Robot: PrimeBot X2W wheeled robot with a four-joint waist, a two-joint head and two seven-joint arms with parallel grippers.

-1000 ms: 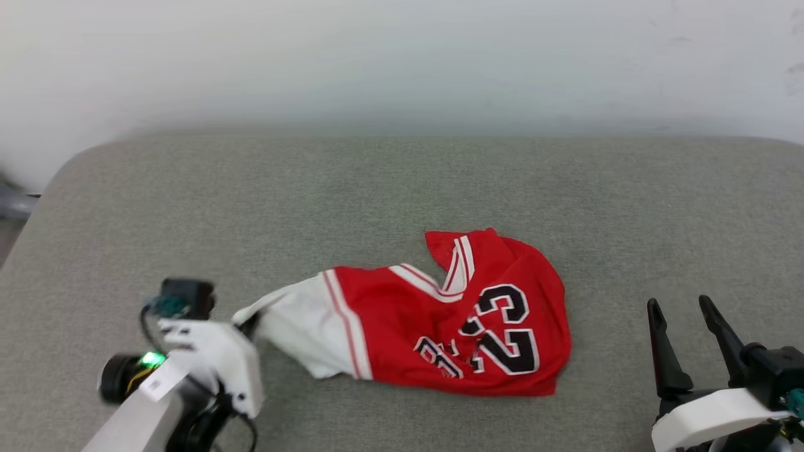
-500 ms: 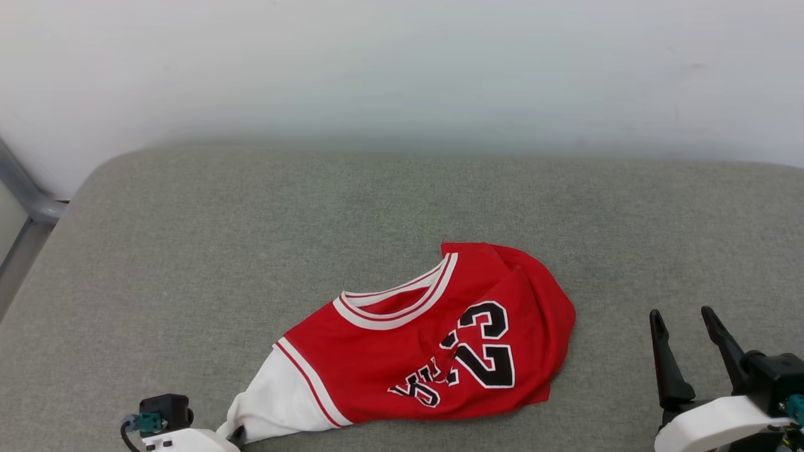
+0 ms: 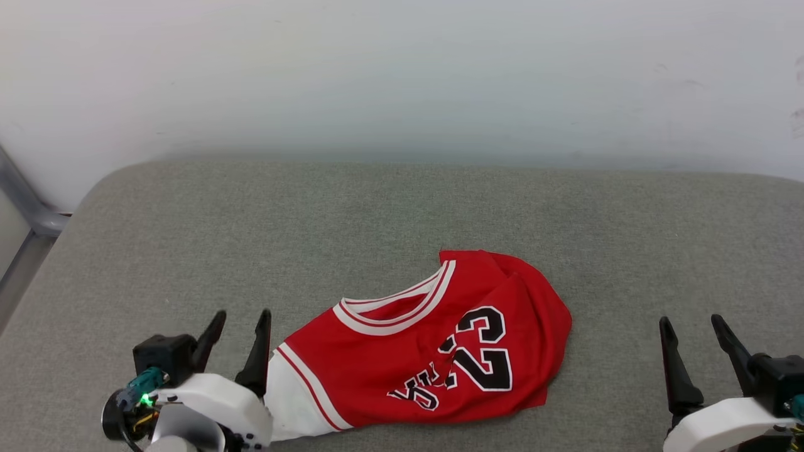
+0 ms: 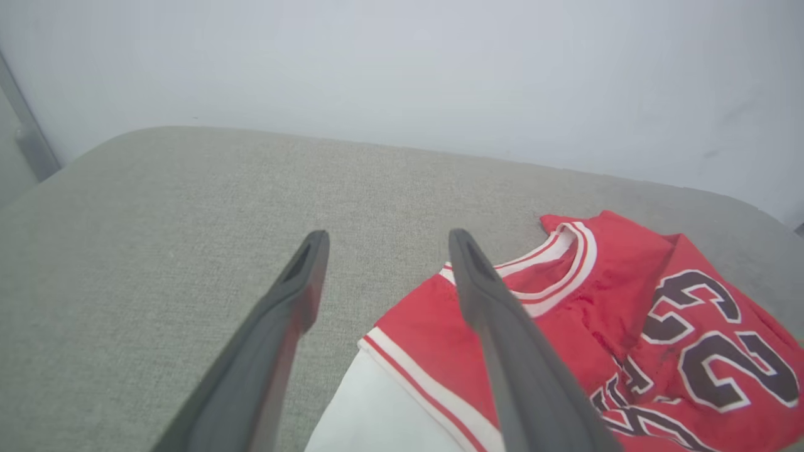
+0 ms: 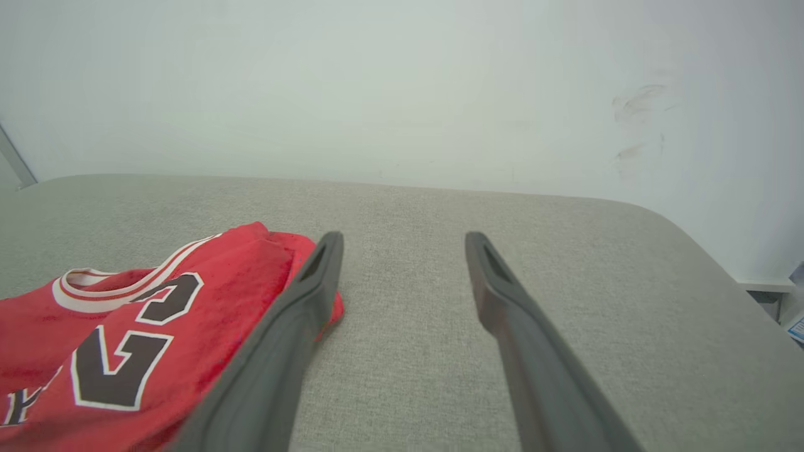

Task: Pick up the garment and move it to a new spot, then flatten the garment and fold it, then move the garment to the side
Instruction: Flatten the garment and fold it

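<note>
The garment (image 3: 433, 351), a red jersey with a white sleeve and a black "23", lies crumpled on the grey cushion (image 3: 352, 220), near its front edge. My left gripper (image 3: 242, 317) stands open at the lower left, just left of the white sleeve, with nothing between its fingers. In the left wrist view the garment (image 4: 597, 326) lies to the right of the open left gripper (image 4: 386, 242). My right gripper (image 3: 691, 323) is open at the lower right, apart from the cloth. In the right wrist view the garment (image 5: 125, 326) lies left of the open right gripper (image 5: 402, 242).
A pale wall (image 3: 402, 75) rises behind the cushion. A grey metal post (image 3: 25, 201) stands at the far left past the cushion's rounded corner. Bare cushion extends behind and to both sides of the garment.
My left gripper dragged the white sleeve toward the front left, then let it go and opened. The garment now lies still with its collar showing. The head camera shifted slightly.
</note>
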